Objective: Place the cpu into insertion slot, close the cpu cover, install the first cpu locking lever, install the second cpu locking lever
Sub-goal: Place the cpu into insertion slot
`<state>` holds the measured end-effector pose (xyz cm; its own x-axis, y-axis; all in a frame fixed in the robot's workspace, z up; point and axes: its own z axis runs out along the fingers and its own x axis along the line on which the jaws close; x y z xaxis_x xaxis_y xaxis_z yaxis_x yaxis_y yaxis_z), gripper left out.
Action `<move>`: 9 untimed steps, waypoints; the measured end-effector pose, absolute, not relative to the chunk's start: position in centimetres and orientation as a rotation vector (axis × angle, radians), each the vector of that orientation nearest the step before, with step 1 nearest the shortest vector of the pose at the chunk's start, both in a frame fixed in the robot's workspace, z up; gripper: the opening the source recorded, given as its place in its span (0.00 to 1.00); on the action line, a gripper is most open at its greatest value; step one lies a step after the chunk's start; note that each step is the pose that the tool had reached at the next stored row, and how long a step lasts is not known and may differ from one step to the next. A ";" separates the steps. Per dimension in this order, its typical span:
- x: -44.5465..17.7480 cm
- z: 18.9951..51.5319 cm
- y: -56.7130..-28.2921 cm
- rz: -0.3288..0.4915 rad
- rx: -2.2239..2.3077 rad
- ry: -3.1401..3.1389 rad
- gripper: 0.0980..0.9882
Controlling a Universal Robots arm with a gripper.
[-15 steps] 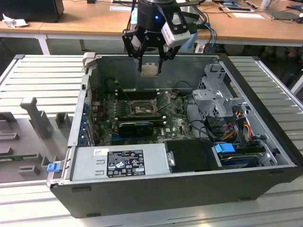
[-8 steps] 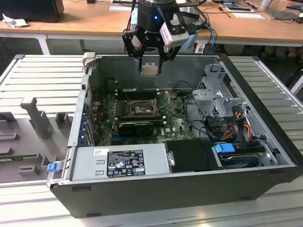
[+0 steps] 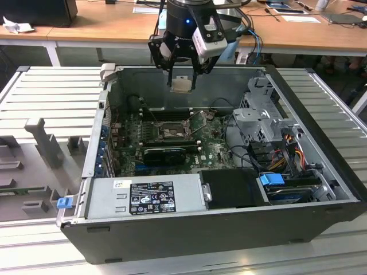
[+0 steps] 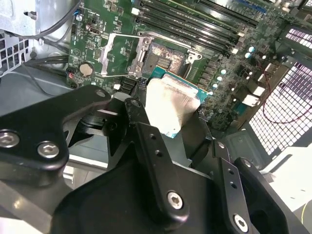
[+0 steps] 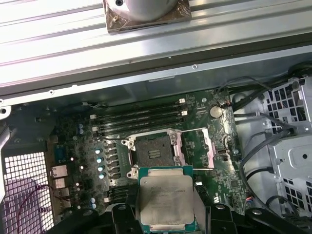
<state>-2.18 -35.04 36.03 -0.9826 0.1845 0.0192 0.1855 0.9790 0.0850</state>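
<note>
Open computer case on ribbed metal table | my gripper pinches the cpu flat | insertion slot lies well below it, cpu cover raised.

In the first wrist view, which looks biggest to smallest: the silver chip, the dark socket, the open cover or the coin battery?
1. The cpu, though it sits nearest the camera, which inflates it.
2. The insertion slot and the cpu cover look alike.
3. The coin battery.
</note>
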 end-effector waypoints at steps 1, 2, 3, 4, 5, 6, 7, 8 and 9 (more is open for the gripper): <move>-2.2 36.0 -35.0 -0.136 -0.297 -3.114 0.48; -2.2 36.0 -35.0 -0.136 -0.299 -3.113 0.48; -2.2 36.0 -35.0 -0.136 -0.304 -3.113 0.48; -2.2 36.0 -35.0 -0.136 -0.311 -3.113 0.48; -2.2 36.0 -35.0 -0.136 -0.321 -3.112 0.48; -2.2 36.0 -35.0 -0.136 -0.333 -3.111 0.48; -2.2 36.0 -35.0 -0.136 -0.340 -3.110 0.48; -2.2 36.0 -35.0 -0.136 -0.347 -3.110 0.48; -2.2 36.0 -35.0 -0.136 -0.356 -3.109 0.48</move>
